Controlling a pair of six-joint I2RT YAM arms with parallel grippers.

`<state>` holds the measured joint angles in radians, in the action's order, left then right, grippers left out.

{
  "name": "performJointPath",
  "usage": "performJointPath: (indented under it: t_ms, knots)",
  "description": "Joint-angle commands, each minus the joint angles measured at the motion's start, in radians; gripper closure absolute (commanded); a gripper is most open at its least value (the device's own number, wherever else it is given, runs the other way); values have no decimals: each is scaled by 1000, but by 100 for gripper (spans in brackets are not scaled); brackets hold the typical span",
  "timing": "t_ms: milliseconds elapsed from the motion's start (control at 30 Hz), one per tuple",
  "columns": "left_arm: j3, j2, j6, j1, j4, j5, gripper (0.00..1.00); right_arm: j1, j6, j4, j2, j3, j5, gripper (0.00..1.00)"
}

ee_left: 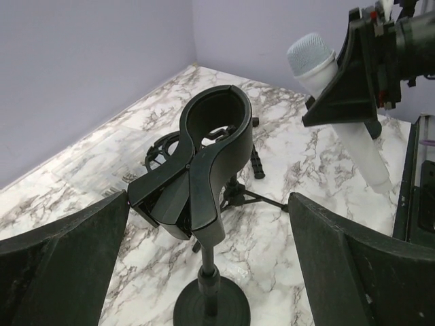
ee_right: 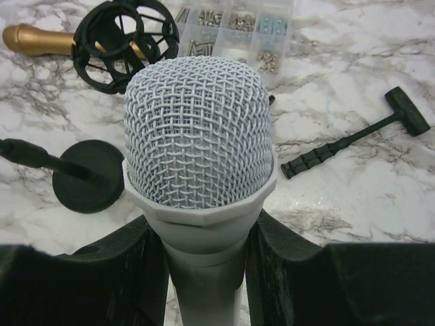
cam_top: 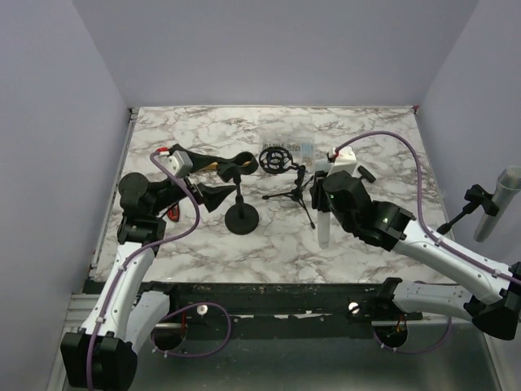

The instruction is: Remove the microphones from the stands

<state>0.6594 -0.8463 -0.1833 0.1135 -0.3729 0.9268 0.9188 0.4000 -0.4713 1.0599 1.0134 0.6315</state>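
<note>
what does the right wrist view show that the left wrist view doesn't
Only the right wrist: a gold microphone lying flat, a clear parts box and a black T-handled tool. Only the left wrist: the stand's empty clip close up, framed by the open left gripper. Both: the white microphone held in the right gripper, the black shock mount and the marble table.
</note>
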Motion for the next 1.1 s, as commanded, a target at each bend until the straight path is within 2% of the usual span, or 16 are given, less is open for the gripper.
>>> performJointPath:
  t_ms: [0, 133, 233, 333, 467, 600, 867, 1067]
  knots:
    - [-15, 47, -24, 0, -15, -50, 1, 1, 129, -132, 46, 9, -45, 99]
    - [-15, 92, -30, 0, 5, -102, 2, -8, 299, -295, 129, 21, -32, 99]
    - [-10, 147, -4, 0, 71, -224, 1, -29, 397, -345, 155, -30, -41, 99]
    - [6, 208, 10, 1, 151, -401, 2, -116, 443, -267, 139, -133, -115, 99]
    - [-11, 264, -22, 2, 161, -541, 2, -264, 428, -108, 144, -243, -242, 99]
    - [3, 269, -33, 2, 206, -586, 2, -346, 376, -47, 235, -268, -319, 99]
    - [27, 267, -18, 2, 248, -609, 2, -356, 311, -1, 372, -292, -362, 99]
    - [30, 272, -16, 2, 265, -651, 2, -356, 332, 43, 448, -294, -345, 83]
